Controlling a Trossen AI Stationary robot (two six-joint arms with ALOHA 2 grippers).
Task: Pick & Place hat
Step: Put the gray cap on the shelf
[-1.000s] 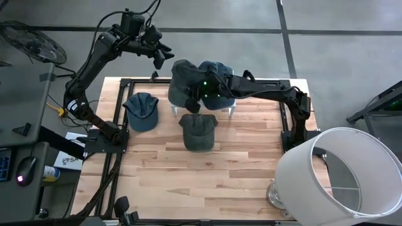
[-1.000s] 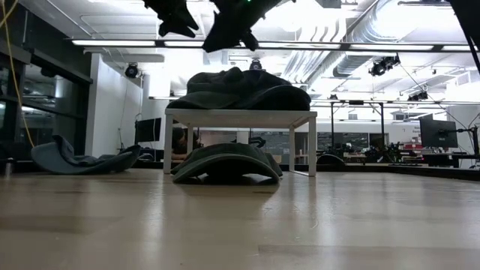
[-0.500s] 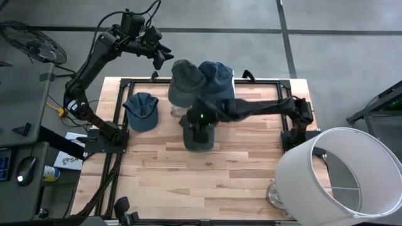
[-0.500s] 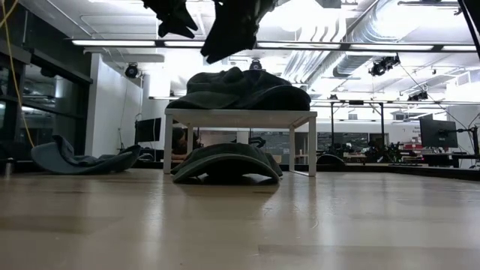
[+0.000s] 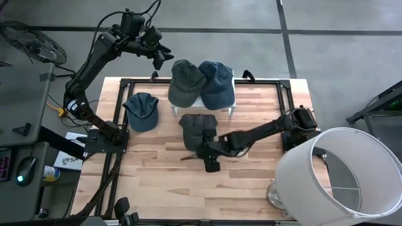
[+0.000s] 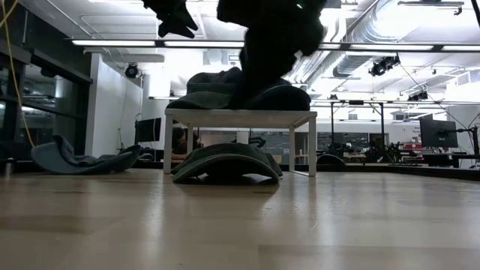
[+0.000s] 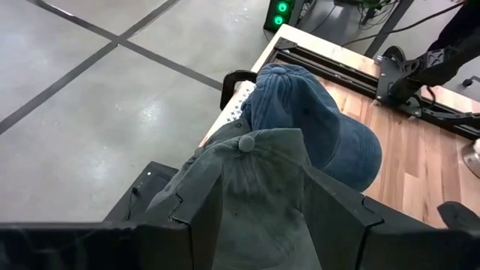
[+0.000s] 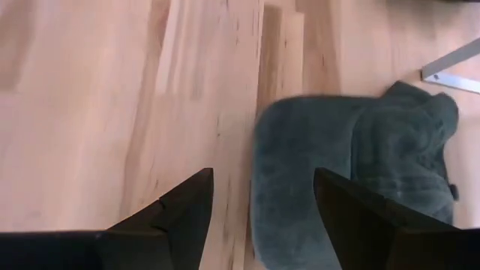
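- Now we have the right gripper (image 5: 211, 164) low over the bench (image 5: 251, 188), just in front of the green hat (image 5: 198, 130) that lies flat on the wood before the small white stand (image 5: 233, 110).
- Its jaws are about half open with nothing between them; the right wrist view shows bare wood in the gap and the hat (image 8: 352, 172) just ahead, off to one side.
- We judge the hat light and limp: soft cloth crown, already slumped, which will fold under any pinch. The brim looks the stiffest part, so we would take it there, at the near edge, one finger above and one sliding beneath.
- A grip on the crown alone would likely gather loose cloth and let the hat swing or slip.
- Since the brim lies close on the wood, the lower finger must scrape in nearly flat; pushing may simply slide the hat away.
- Two more hats, a green one (image 5: 185, 81) and a blue one (image 5: 217, 83), sit side by side atop the stand; another blue hat (image 5: 142, 111) lies on the bench to the left.
- Our left gripper (image 5: 161, 58) waits raised beyond the bench's far edge, jaws parted and empty.
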